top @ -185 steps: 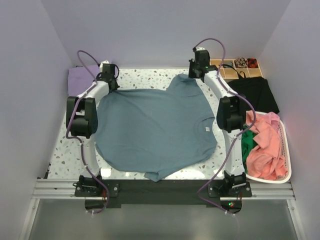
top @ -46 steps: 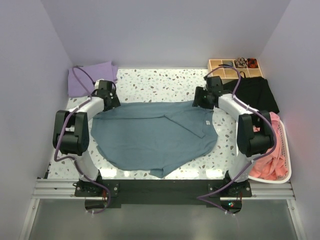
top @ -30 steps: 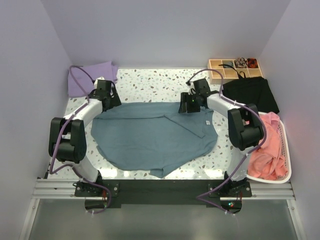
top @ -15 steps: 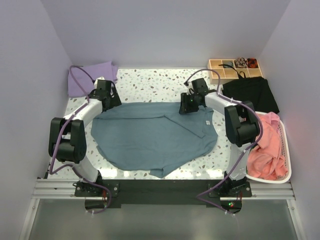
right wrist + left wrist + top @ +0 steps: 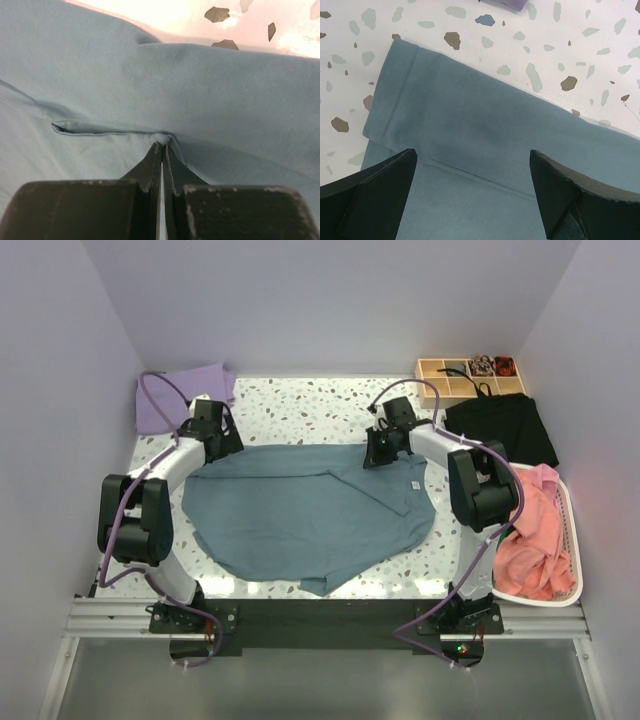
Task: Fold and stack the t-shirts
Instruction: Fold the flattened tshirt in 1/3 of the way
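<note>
The slate-blue t-shirt lies spread on the speckled table, its upper part folded down along a straight far edge. My left gripper hovers open over the shirt's far left corner; in the left wrist view the gripper straddles the folded sleeve without touching it. My right gripper is at the far right of the fold. In the right wrist view the gripper is shut, pinching a small bunch of the blue t-shirt beside a hem edge. The lavender t-shirt lies folded at the far left corner.
A white basket at the right edge holds salmon-pink t-shirts. A black cloth lies behind it, with a wooden compartment tray at the far right corner. Walls close in on three sides.
My right gripper moved lower and nearer, opened, and closed again on the blue shirt's cloth. The left gripper moved and opened, and the shirt's upper part was folded down.
</note>
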`<state>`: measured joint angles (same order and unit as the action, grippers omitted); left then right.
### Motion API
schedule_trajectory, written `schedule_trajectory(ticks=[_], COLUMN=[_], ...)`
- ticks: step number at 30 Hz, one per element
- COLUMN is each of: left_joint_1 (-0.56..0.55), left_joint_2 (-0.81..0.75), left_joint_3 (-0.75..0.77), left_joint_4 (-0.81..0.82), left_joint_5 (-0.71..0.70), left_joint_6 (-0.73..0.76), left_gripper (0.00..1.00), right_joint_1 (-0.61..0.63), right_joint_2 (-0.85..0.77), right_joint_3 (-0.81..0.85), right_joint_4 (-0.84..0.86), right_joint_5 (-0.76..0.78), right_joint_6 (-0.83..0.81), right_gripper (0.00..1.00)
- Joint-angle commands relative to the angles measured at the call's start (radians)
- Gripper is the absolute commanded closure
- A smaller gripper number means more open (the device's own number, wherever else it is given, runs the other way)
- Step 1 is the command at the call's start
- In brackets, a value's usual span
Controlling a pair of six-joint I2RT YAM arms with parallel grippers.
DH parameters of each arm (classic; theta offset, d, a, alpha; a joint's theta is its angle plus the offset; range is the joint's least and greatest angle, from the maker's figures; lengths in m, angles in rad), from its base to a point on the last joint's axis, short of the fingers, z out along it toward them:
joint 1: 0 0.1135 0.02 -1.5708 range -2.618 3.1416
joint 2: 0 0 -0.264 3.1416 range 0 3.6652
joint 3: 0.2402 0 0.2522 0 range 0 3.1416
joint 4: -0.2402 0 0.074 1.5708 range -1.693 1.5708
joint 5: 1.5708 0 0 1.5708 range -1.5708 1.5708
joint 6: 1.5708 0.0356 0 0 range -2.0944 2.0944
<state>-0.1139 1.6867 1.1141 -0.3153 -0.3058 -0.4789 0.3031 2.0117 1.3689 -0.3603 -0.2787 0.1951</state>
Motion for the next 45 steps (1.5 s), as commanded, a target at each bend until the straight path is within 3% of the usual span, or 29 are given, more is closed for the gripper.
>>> schedule_trajectory(ticks=[1,7,18,20,22,23,24,29,32,33,36,45], left_joint_1=[-0.006,-0.007,-0.018,-0.021,-0.024,-0.026,-0.026,-0.026,-0.026,-0.026,-0.026,-0.026], left_joint_2=[0.007,0.004,0.036,0.047,0.053,0.053,0.053,0.051,0.042,0.041,0.039,0.099], left_joint_3=[0.001,0.000,0.007,0.013,0.021,0.020,0.021,0.029,0.023,0.020,0.016,0.016], left_joint_4=[0.021,0.022,0.018,0.013,0.004,0.004,0.004,-0.002,0.001,0.004,0.018,0.064], left_joint_5=[0.007,0.008,0.037,0.040,0.036,0.031,0.031,0.028,0.020,0.020,0.039,0.048], left_joint_6=[0.000,-0.004,-0.006,-0.006,-0.006,-0.006,-0.006,-0.006,-0.007,-0.007,-0.006,-0.013], left_gripper=[0.00,0.00,0.00,0.00,0.00,0.00,0.00,0.00,0.00,0.00,0.00,0.00], right_joint_1=[0.013,0.089,0.257,0.275,0.295,0.303,0.304,0.303,0.301,0.297,0.254,0.105], right_joint_2=[-0.065,-0.214,-0.340,-0.349,-0.384,-0.401,-0.430,-0.478,-0.525,-0.524,-0.453,-0.156], right_joint_3=[0.012,-0.076,-0.283,-0.307,-0.335,-0.341,-0.343,-0.272,-0.257,-0.254,-0.215,-0.110], right_joint_4=[-0.022,-0.052,-0.091,-0.124,-0.143,-0.147,-0.158,-0.213,-0.218,-0.201,-0.190,-0.084], right_joint_5=[0.001,0.010,0.024,0.035,0.027,0.030,0.029,0.021,0.262,0.353,0.426,0.437], right_joint_6=[-0.013,0.030,0.207,0.228,0.234,0.236,0.237,0.216,0.211,0.204,0.191,0.204], right_gripper=[1.00,1.00,0.99,0.80,0.82,0.74,0.59,0.59,0.51,0.48,0.46,0.50])
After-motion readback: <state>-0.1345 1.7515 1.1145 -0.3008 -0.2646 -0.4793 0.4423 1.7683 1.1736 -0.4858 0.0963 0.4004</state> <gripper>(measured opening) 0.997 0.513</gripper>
